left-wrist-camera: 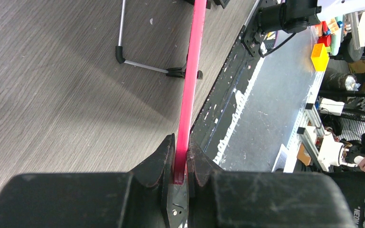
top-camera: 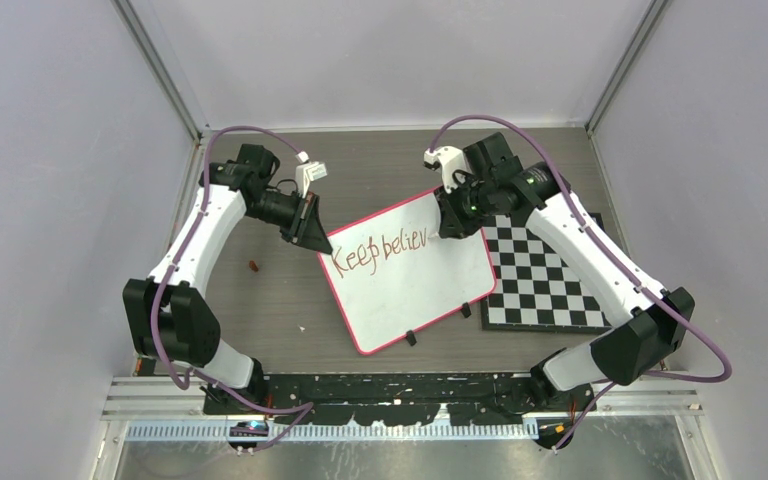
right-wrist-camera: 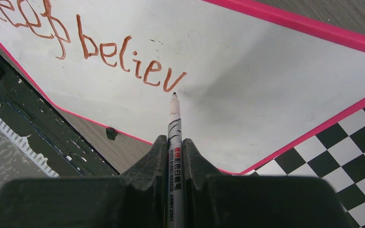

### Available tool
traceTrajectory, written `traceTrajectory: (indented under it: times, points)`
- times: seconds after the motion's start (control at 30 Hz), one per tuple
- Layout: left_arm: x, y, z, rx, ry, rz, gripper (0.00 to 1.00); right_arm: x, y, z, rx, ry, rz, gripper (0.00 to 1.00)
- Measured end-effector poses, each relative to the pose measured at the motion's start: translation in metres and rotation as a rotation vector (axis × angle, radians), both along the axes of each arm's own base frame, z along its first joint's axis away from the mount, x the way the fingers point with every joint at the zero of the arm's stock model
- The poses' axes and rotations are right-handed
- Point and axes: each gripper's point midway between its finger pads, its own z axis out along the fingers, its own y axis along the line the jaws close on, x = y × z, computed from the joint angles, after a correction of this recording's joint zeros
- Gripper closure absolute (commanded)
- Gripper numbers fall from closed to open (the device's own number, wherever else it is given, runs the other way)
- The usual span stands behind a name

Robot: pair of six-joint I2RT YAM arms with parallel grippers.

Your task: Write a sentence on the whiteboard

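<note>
The whiteboard (top-camera: 430, 290) is standing propped up on its legs at the centre of the table (top-camera: 260, 300), turned at an angle, with its right edge meeting the checkered board (top-camera: 550, 285). The left gripper (left-wrist-camera: 180, 145) is clamping the board's pink rim at the left corner. Both fingers are pressing flat against the edge, so the board is being steadied for writing. The right gripper (right-wrist-camera: 174, 142) is gripping a whiteboard marker (right-wrist-camera: 175, 123), which is pointing forward between the fingers. Its tip is sitting just below the end of the final stroke.

The sentence (right-wrist-camera: 123, 57) is reading "Keep believ" (the last letter is a "v"), so the writing step is in hand, partway through the second word. Whether the tip is touching the surface cannot be told from the wrist view.

In all likelihood, the next move is calling for a small shift of the tip to the right of the "v". A light, even contact would then be needed to form the following letter while the left clamp is resisting any sliding of the board. Bare white is showing to the right of the word, so the space there is appearing sufficient.
</note>
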Motion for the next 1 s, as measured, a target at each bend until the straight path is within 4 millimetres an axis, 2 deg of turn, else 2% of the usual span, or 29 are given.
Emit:
traceTrajectory:
  times: [0.67,1.0]
  points:
    - [-0.0014,-0.0019,-0.0001,0.004,-0.005,-0.009,1.0,-0.0039,-0.0018,0.0011,0.009,0.016,0.001,1.0]
    - [-0.0015,-0.0019,-0.0004,0.006,-0.005,-0.009,1.0,-0.0016,-0.01,0.001,0.028,0.04,-0.021,1.0]
